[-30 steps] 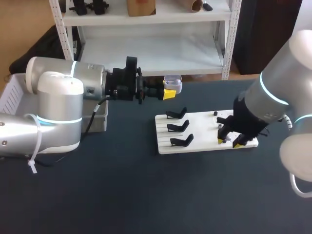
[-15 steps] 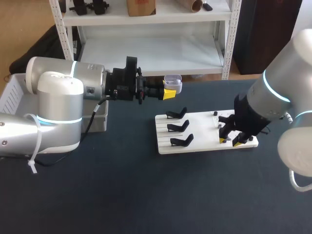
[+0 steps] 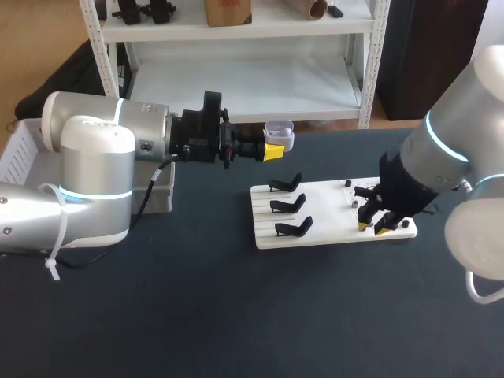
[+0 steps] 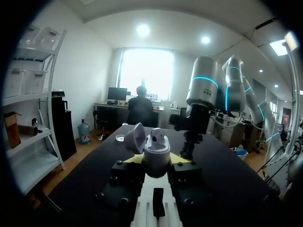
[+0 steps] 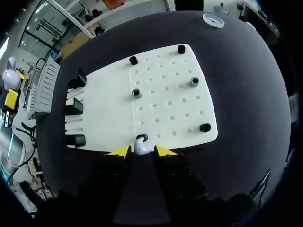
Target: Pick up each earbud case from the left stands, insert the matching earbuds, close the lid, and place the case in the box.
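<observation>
1. Holding an open earbud case (image 4: 156, 153) up off the table, the left gripper (image 3: 276, 146) comes in level from the left, above the far side of the dark table (image 3: 197, 315).
2. Its two yellow-tipped fingers press the pale case from both sides, so this pincer is clamped on it. The case stands upright, with its lid (image 4: 134, 138) tipped back and open.
3. A flat white board (image 3: 331, 228) lies on the table to the right of the middle, lower than the held case and nearer than it.
4. Three black stands (image 3: 288, 204) sit along the board's left part, in a row running from far to near.
5. The board's right part is dotted with small holes. Several short black pegs (image 5: 136, 93) stand there, well apart from one another.
6. The right gripper (image 5: 142, 150) comes in from the right and hangs over the near edge of the board's right part, fingers pointing down.
7. A small white earbud (image 5: 141, 146) sits at that near edge, touching a black peg. It lies between the right gripper's yellow tips.
8. A thin gap seems to show on each side of the earbud, so this pincer reads as open around it, not gripping.
9. A pale slatted box (image 3: 17, 153) rests at the table's far left, partly hidden behind the left arm and well apart from the board.
</observation>
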Robot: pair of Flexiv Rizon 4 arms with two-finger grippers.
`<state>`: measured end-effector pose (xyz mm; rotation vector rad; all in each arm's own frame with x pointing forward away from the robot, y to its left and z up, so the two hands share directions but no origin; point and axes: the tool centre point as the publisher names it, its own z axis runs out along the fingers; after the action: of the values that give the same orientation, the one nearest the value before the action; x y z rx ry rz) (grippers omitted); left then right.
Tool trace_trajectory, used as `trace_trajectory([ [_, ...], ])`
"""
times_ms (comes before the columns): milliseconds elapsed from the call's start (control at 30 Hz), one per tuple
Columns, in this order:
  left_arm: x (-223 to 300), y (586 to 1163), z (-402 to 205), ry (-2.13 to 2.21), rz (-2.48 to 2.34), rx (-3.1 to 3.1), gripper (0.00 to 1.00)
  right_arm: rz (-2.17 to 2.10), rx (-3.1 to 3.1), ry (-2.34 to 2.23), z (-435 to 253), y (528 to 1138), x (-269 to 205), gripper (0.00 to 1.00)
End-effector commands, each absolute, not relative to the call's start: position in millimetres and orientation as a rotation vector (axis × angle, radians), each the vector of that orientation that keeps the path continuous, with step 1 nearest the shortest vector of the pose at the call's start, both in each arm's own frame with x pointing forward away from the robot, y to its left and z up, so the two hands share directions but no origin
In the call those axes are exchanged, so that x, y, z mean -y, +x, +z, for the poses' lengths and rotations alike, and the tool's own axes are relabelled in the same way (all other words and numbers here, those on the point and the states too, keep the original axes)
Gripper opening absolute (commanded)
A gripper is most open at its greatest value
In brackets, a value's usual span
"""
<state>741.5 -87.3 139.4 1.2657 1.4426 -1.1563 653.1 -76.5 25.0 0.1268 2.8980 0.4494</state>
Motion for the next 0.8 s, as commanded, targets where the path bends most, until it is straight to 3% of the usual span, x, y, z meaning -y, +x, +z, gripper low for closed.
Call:
trace_trajectory([
  [33, 88, 741, 139, 1.263, -1.154, -1.442, 0.00, 0.446, -2.901, 0.125, 25, 654, 76, 0.30],
  [367, 88, 741, 139, 1.263, -1.154, -1.442, 0.00, 0.441, -2.904, 0.116, 23, 656, 72, 0.20],
  [500, 88, 741, 139, 1.263, -1.154, -1.442, 0.00, 0.436, -2.907, 0.116, 22, 656, 71, 0.00],
  [800, 88, 741, 139, 1.263, -1.154, -1.442, 0.00, 0.334, -2.966, 0.097, 51, 649, 69, 0.00],
])
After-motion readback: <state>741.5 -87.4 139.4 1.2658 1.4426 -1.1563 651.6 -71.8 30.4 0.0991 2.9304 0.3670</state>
